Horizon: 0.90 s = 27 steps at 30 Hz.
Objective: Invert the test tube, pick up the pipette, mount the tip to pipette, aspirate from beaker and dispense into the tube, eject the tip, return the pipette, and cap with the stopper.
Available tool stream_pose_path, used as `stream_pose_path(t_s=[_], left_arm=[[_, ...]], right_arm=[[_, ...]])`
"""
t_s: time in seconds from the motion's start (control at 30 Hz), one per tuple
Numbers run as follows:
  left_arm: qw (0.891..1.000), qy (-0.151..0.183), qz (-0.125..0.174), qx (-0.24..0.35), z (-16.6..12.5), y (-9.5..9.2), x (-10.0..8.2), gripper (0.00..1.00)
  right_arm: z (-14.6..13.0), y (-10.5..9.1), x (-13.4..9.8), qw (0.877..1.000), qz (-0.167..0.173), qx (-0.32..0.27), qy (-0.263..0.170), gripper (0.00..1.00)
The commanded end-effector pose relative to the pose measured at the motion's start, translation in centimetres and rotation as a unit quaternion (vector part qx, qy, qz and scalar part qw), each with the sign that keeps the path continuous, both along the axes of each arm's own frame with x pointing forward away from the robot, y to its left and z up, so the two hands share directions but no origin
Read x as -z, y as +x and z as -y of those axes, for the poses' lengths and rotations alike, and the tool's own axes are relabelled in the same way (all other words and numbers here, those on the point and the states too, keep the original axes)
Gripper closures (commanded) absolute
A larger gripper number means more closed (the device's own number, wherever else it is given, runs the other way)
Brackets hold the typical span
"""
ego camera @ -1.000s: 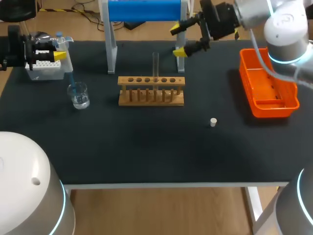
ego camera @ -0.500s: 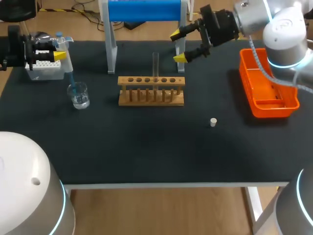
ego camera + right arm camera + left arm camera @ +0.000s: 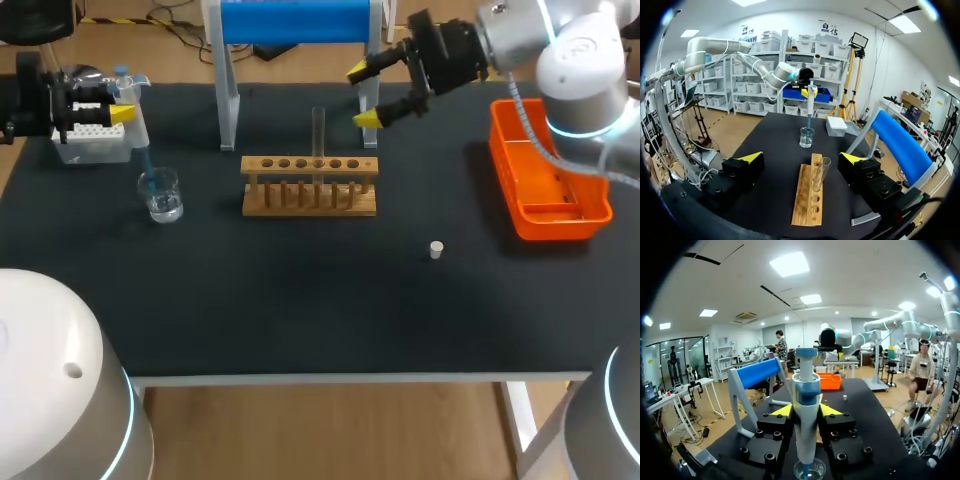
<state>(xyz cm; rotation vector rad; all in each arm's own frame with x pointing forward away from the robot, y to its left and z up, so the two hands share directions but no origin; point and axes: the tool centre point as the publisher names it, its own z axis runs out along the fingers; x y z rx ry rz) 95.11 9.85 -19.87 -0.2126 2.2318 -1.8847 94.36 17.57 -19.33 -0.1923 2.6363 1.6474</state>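
Observation:
My left gripper (image 3: 119, 108) is at the far left, shut on the white and blue pipette (image 3: 806, 400). The pipette's blue tip (image 3: 147, 162) dips into the glass beaker (image 3: 160, 195); this beaker (image 3: 807, 473) sits right under the gripper. A clear test tube (image 3: 319, 130) stands mouth up in the wooden rack (image 3: 310, 186). My right gripper (image 3: 366, 96) hovers open behind and right of the rack. From the wrist, the right gripper (image 3: 802, 158) faces the test tube (image 3: 821, 174), apart from it. The white stopper (image 3: 436, 249) lies on the mat right of the rack.
An orange bin (image 3: 548, 182) stands at the right edge. A white tip box (image 3: 93, 141) sits at the back left beside the beaker. A blue-topped stand (image 3: 295, 22) with white legs rises behind the rack.
My right gripper has shifted slightly nearer to the rack and turned a little. The left arm, pipette and beaker have not moved.

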Motion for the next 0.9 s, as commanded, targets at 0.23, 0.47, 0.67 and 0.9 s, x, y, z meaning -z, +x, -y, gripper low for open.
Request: stream_pose_path(t_s=[0.23,0.47,0.67,0.9], left_arm=[[1.000,0.001,0.000,0.000,0.0,0.0,-0.1,1.00],[1.000,0.001,0.000,0.000,0.0,0.0,-0.1,1.00],[1.000,0.001,0.000,0.000,0.0,0.0,-0.1,1.00],[1.000,0.001,0.000,0.000,0.0,0.0,-0.1,1.00]], right_arm=[[-3.0,3.8,3.0,1.000,-0.005,-0.015,-0.009,0.00],[-3.3,5.1,4.6,1.000,-0.014,-0.017,-0.012,0.00],[-3.5,5.0,5.5,1.000,-0.020,-0.018,-0.011,0.00],[-3.9,4.2,6.6,0.999,-0.015,-0.021,-0.022,0.00]])
